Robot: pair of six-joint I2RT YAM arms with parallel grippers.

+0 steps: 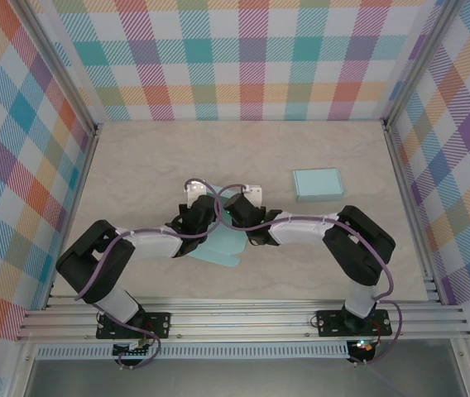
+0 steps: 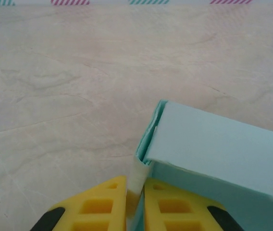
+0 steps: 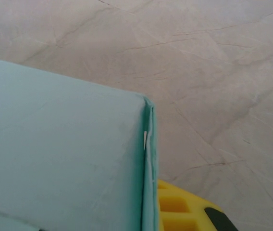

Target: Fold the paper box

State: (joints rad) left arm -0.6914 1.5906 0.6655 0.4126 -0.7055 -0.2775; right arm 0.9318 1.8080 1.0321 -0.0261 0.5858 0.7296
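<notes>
Two arms reach in from the near edge of the pale marbled surface (image 1: 152,165) and meet at its middle. There is one paper box (image 1: 218,250) there, light teal and only partly formed, lying between the two wrists with a flat flap spread toward the near edge. A second teal box (image 1: 317,184) lies flat and alone, well apart to the right and further back.

The left tool (image 2: 135,192) is slightly open: in the left wrist view its two yellow fingers (image 2: 103,204) stand a little apart at the thin edge of one upright wall of the paper box (image 2: 213,144), right at a corner where two panels meet.

The right tool (image 1: 242,217) is closed. In the right wrist view a wide teal panel of the paper box (image 3: 64,149) stands in front of it. The panel's folded edge runs down against the one yellow finger (image 3: 179,207) that shows, and the other finger is hidden behind the paper.

Three plaid panels wall in the surface.
</notes>
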